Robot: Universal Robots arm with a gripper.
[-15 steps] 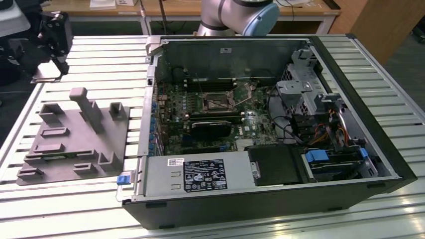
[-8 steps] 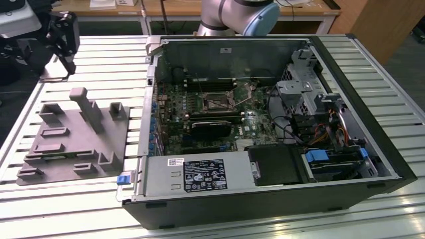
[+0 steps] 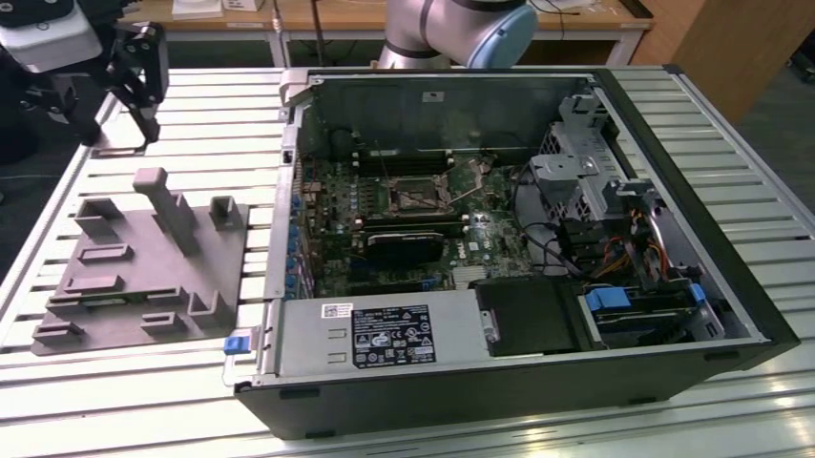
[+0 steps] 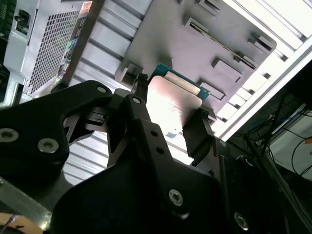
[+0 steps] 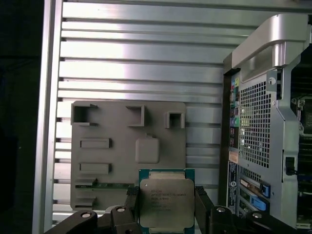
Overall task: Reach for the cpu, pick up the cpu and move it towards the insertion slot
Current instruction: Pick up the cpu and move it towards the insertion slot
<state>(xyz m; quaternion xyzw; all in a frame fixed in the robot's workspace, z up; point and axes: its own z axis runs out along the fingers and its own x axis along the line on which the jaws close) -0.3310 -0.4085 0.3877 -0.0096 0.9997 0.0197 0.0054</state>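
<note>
snugly around the cpu, the gripper

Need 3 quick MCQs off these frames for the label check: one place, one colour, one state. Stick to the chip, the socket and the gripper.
1. Where is the square socket with a shiny metal frame?
A. on the green circuit board inside the open black computer case
B. on the floor
C. in a person's hand

2. What colour is the rim of the flat square silver-topped cpu chip?
A. red
B. teal green
C. yellow

3. What state is the black gripper in?
A. open, away from the chip
B. shut on the chip
C. shut on nothing

Key:
1 A: the exterior view shows the frame on the board in the case.
2 B: the first wrist view shows a teal edge around the metal top.
3 B: in both wrist views a finger presses each opposite edge.
</note>
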